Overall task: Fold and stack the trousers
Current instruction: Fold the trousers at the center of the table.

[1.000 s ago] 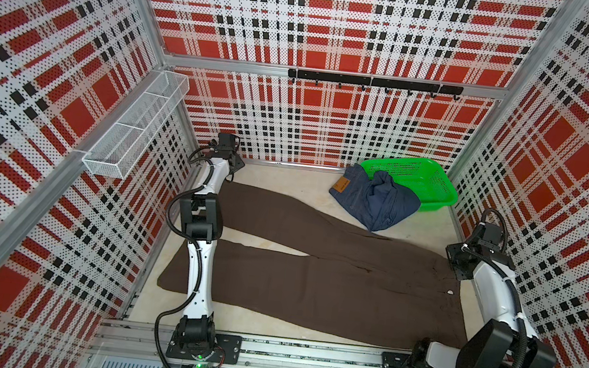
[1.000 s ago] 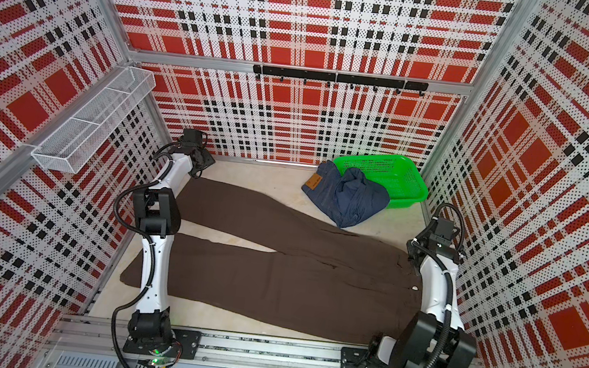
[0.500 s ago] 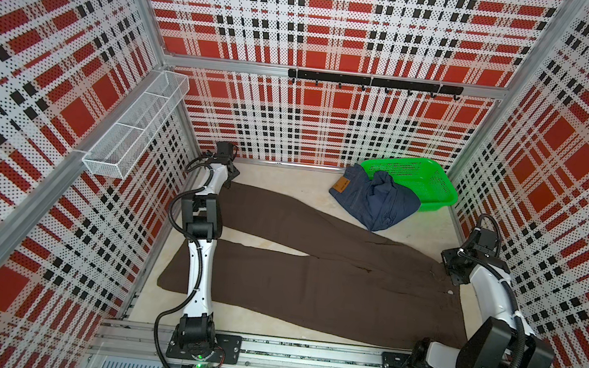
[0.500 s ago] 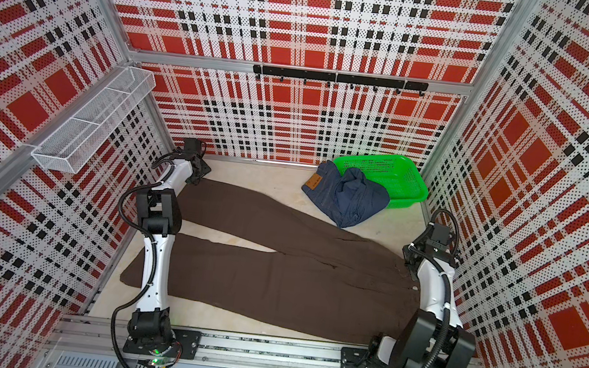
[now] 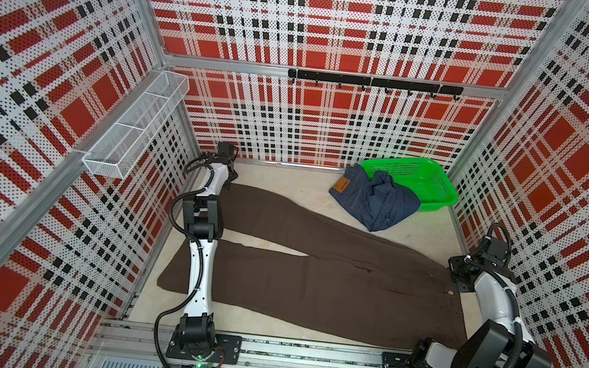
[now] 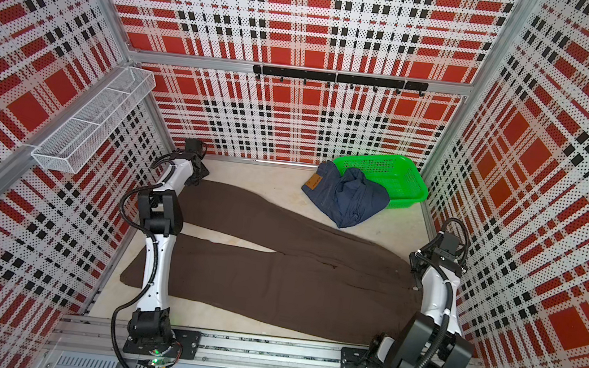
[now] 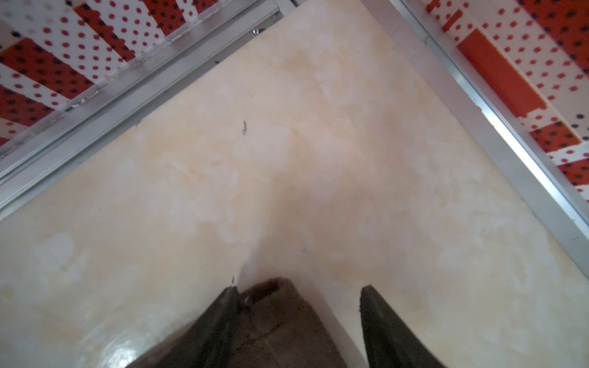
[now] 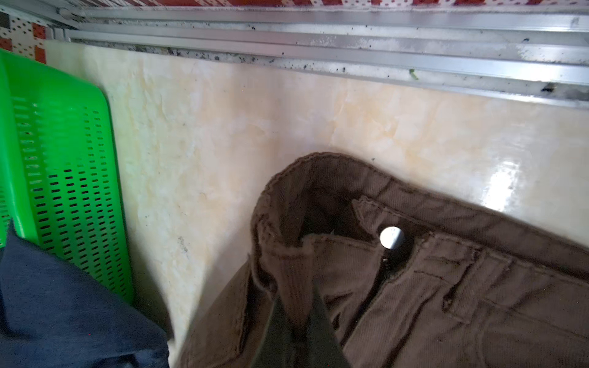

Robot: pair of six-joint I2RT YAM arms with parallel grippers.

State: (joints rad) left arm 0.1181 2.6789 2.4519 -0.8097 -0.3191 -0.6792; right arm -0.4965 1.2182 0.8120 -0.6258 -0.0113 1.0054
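Now R pincer [image 8: 298, 296] pinches brown trousers [image 8: 414, 302] waistband; L pincer [image 7: 299, 288] open.

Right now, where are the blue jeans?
In both top views, the blue jeans lie crumpled at the back right against the green basket, just beyond the brown trousers.

Brown trousers [image 5: 313, 270] flat across table [image 5: 304, 186], legs splayed. Left gripper [image 5: 230, 179] at far leg's hem, right gripper [image 5: 459, 281] at waistband. Denim trousers [image 5: 374, 199] crumpled against green basket [image 5: 432, 185].

Bare table [image 8: 207, 143] btwn basket [image 8: 63, 159] & brown trousers [image 8: 414, 302] passable.
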